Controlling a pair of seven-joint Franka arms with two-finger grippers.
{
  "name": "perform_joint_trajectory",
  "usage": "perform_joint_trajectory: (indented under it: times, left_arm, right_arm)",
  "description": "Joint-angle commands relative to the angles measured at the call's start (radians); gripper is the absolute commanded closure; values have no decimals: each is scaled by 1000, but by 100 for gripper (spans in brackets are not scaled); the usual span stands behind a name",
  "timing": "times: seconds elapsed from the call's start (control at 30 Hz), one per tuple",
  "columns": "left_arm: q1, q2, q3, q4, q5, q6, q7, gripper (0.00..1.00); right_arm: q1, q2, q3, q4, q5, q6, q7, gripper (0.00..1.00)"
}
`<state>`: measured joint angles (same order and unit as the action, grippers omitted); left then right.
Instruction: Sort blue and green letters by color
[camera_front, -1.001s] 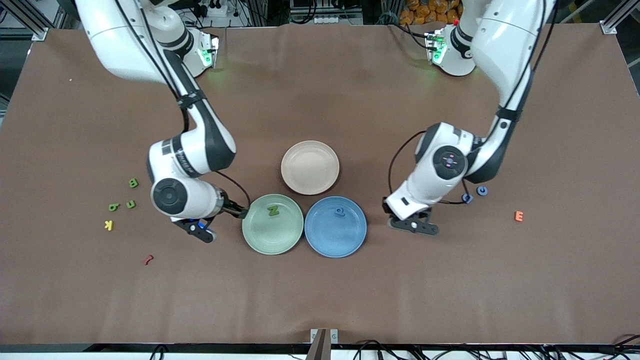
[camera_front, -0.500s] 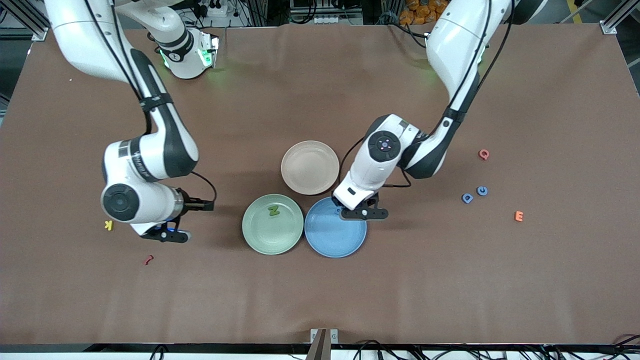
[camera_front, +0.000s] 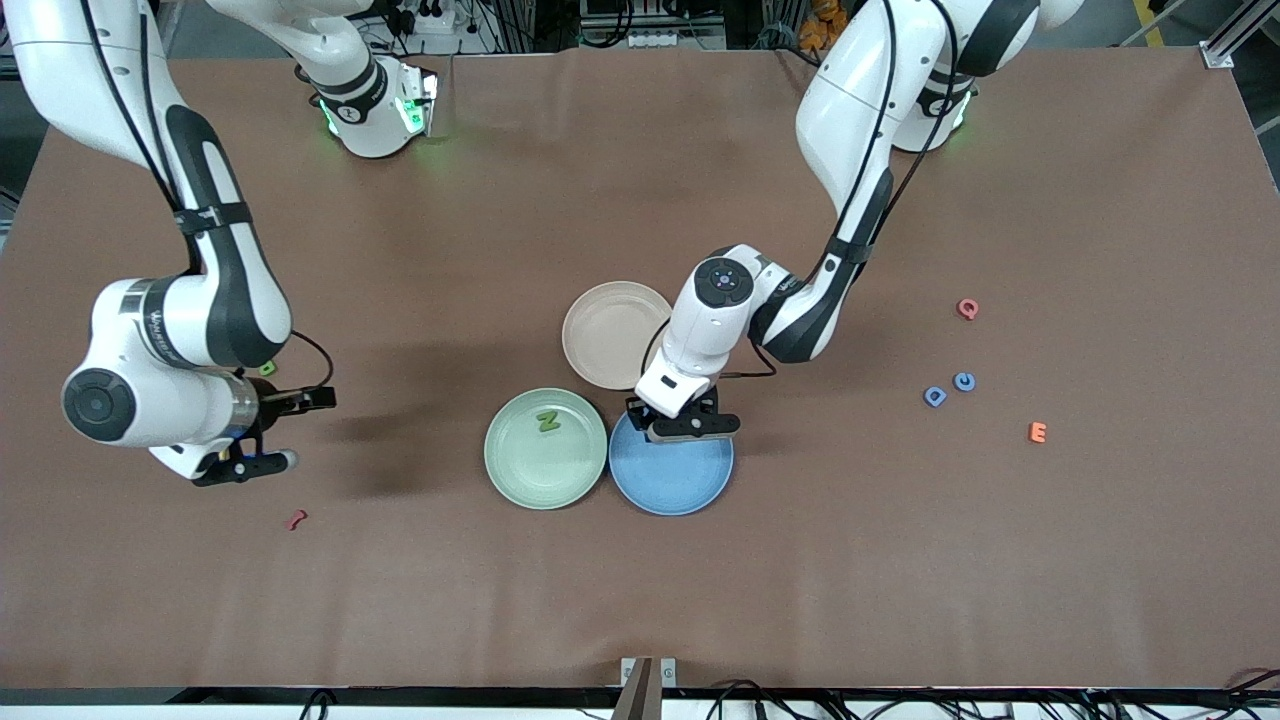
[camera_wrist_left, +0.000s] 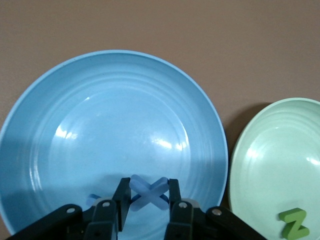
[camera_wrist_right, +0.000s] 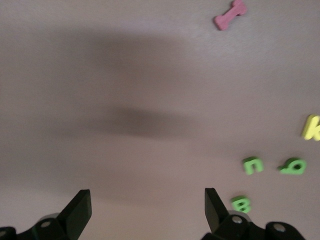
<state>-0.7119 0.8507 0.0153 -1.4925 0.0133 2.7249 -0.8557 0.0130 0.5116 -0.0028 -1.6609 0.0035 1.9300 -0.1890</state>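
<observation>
Here the left gripper (camera_front: 683, 425) hangs over the blue plate (camera_front: 670, 478), at the rim edge nearest the beige plate (camera_front: 605, 335); its jaws are pinched on a blue X (camera_wrist_left: 148, 192), seen plainly in the left wrist view (camera_wrist_left: 146, 200) with the letter clear above the plate's floor (camera_wrist_left: 115, 125). Green plate (camera_front: 520, 470) sits touching the blue one, on the side toward the right arm's end of the tabletop (camera_front: 640, 600), and carries a green N (camera_front: 547, 421), also visible at the corner of the left wrist view (camera_wrist_left: 294, 223). Blue D (camera_front: 934, 397) and blue C (camera_front: 964, 381) lie just beside each other toward the left arm's end, apart from the plates; a pink Q (camera_front: 967, 308) lies farther from the front camera than those two, an orange E (camera_front: 1038, 432) nearer to it. Right gripper (camera_front: 243, 462) is over bare tabletop toward the right arm's end, jaws wide apart and holding nothing (camera_wrist_right: 145, 210). Its wrist view shows a green B (camera_wrist_right: 241, 204), two smaller green letters (camera_wrist_right: 253, 164) (camera_wrist_right: 291, 165), a yellow K (camera_wrist_right: 311, 127) and a dark red piece (camera_wrist_right: 230, 14), all loose on the tabletop. The red piece also shows in front view (camera_front: 295, 519), nearer the camera than the right gripper
</observation>
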Motion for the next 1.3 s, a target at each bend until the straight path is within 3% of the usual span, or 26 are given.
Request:
perform_joint_trajectory:
  times: [0.0,0.13,0.17,0.23,0.27,0.37,0.83,1.27]
  left_arm:
    - [-20,7,23,28,-9,3,-20,100]
    - [-20,7,23,28,-7,3,-16,100]
    - [-20,7,23,28,-7,3,-13,91]
    - [-20,7,25,28,-6,3,-5,49]
    - [-18,7,25,28,-1,3,1,33]
    - [-15,7,25,26,45,3,24,0]
    - [3,5,28,15,94,-1,53,0]
    - [77,-12,17,-52,99,-17,220,0]
  right_arm:
    - [-39,-70,15,-126,-45,99,-101,0]
    - [-76,-70,15,-160,-54,162,-182,0]
    - [-85,-70,15,-168,-54,179,-207,0]
    - [-108,-70,15,-189,-54,220,-257,0]
    - [-117,-68,15,-203,-54,245,-282,0]
    - [-134,-65,14,-229,-56,303,-345,0]
    - [-203,-54,15,-333,-56,510,-535,3]
    - [-223,-48,15,-430,-56,644,-549,10]
